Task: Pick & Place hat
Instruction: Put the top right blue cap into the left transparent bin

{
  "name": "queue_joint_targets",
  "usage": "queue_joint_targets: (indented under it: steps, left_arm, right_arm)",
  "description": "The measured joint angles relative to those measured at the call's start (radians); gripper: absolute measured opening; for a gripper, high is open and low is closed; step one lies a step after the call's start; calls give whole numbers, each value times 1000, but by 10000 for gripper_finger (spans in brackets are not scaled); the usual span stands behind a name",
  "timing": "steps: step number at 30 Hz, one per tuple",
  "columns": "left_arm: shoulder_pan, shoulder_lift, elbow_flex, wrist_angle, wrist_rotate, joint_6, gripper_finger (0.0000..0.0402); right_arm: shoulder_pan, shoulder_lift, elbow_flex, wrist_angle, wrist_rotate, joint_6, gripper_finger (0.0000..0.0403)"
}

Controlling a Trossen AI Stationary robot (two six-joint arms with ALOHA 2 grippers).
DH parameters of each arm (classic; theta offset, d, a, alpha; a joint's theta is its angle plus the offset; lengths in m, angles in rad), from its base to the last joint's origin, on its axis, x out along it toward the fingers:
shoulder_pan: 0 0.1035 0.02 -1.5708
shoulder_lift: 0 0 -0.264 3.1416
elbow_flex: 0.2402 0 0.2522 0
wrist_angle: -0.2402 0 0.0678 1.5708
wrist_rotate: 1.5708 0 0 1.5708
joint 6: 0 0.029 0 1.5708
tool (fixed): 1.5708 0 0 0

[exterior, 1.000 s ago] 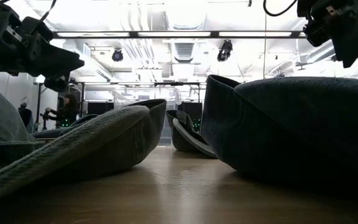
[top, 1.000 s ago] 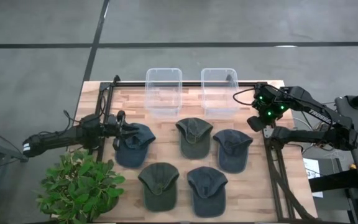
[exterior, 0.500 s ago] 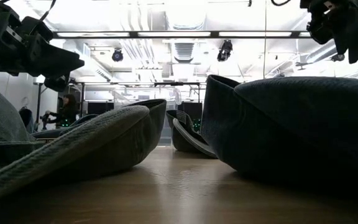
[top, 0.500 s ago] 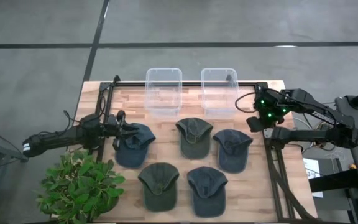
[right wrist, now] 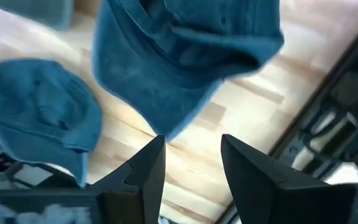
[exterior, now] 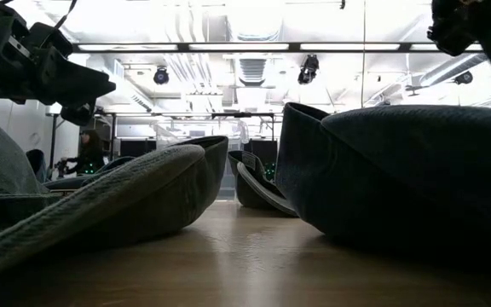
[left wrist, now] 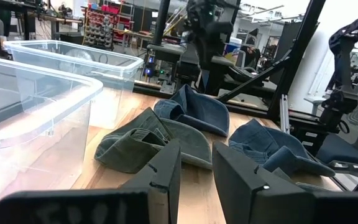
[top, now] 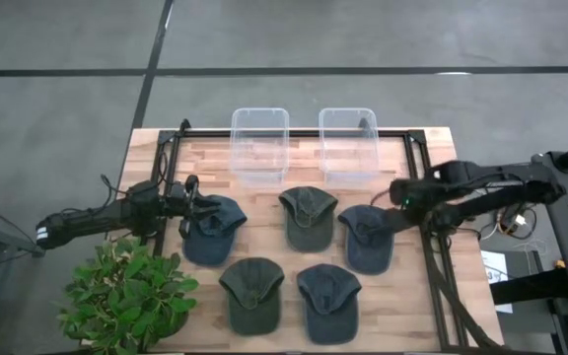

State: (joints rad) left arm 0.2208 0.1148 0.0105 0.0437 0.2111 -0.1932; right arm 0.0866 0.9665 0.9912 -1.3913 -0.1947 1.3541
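Five caps lie on the wooden table. In the high view they are a blue one at the left (top: 211,229), a green one (top: 309,217), a blue one at the right (top: 368,237), and a green (top: 252,293) and a blue (top: 328,302) one by the near edge. My right gripper (top: 399,202) hovers open at the right blue cap's right edge. That cap (right wrist: 185,59) shows past its fingers (right wrist: 191,155). My left gripper (top: 197,205) waits open above the left blue cap's far side (left wrist: 196,171), touching nothing.
Two clear plastic bins (top: 259,146) (top: 348,146) stand at the far edge. A potted plant (top: 131,296) sits at the near left corner. A black frame rail (top: 432,256) runs along the table's right side. A person (exterior: 86,153) is far off in the room.
My right gripper has swung from above the far right corner toward the near edge. It has come to hover beside the right blue cap. Its arm is now stretched out low across the right rail. The caps have stayed put.
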Motion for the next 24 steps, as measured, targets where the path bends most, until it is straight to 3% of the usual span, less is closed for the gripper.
queue_joint_targets:
  steps: [8, 16, 24]
  left_arm:
    - [0, 0, 0, 0, 0, 0, 85]
    - [0, 0, 0, 0, 0, 0, 85]
    - [0, 0, 0, 0, 0, -1, 85]
  right_arm:
    - [177, 85, -46, 29, 40, 252, 142]
    - [182, 85, -178, 234, 42, 318, 141]
    - [182, 80, -272, 258, 100, 360, 139]
